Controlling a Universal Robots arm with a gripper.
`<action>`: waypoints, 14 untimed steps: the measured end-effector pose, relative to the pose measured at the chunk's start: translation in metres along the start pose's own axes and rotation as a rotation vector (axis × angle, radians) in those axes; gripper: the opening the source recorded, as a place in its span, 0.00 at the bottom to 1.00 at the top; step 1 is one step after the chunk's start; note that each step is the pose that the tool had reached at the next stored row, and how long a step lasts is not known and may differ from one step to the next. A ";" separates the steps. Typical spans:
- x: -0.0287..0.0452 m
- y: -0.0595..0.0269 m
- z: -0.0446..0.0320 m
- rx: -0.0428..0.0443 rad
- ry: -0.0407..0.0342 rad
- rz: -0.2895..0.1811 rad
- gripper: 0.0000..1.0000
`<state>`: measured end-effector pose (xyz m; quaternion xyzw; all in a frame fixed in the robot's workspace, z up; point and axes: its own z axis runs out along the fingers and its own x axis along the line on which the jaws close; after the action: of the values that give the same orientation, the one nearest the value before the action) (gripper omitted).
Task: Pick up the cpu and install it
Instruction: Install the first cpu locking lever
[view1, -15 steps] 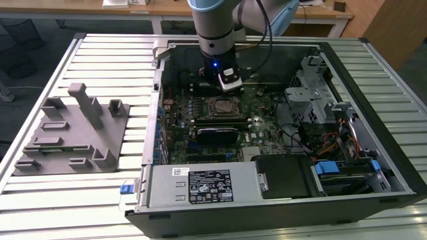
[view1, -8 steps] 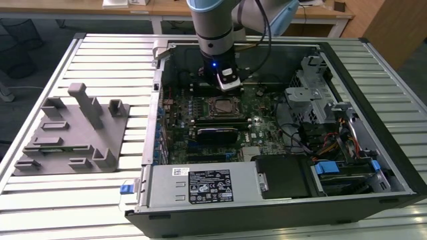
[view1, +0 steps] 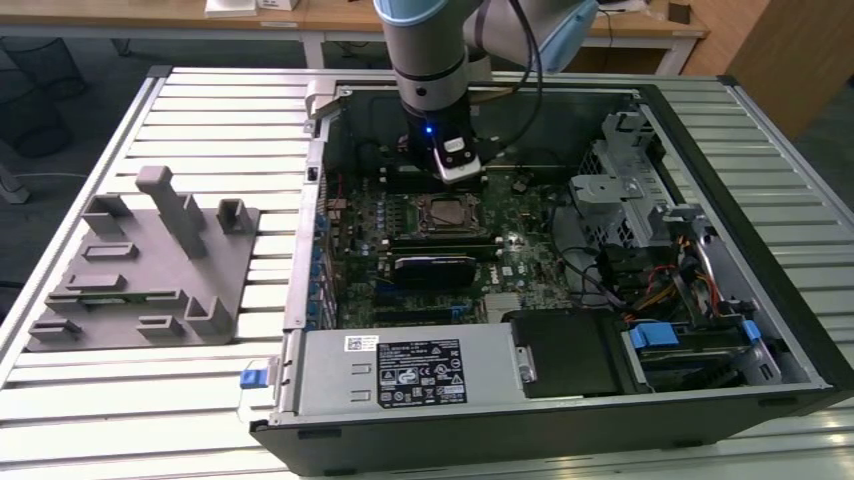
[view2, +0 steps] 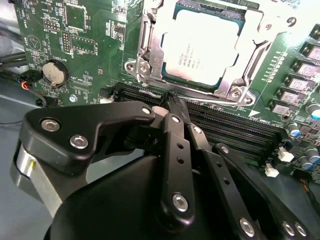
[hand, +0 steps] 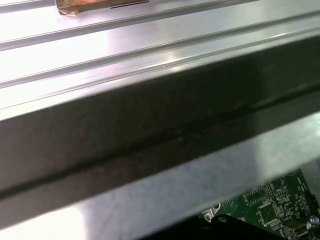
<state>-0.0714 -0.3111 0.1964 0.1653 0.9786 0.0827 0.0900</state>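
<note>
**CPU seated in socket**

The cpu (view2: 202, 47) lies flat inside its socket frame (view2: 150, 50) on the motherboard (view2: 75, 45). The gripper (view2: 172, 100) hovers just beside it, fingers closed together, holding nothing; any press should stay level

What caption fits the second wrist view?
Closed gripper poised beside the cpu seated in its socket.

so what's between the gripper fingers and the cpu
In the second wrist view, the socket's metal frame edge and black memory slots separate the closed fingers from the silver square cpu.
</note>
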 end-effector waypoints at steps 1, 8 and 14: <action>0.0000 0.0000 0.0002 0.0002 -0.0004 0.001 0.11; -0.0001 -0.0002 0.0019 0.0015 -0.0041 0.013 0.11; 0.0000 -0.0005 0.0033 0.0035 -0.0077 0.026 0.11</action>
<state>-0.0708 -0.3111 0.1931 0.1783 0.9762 0.0815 0.0925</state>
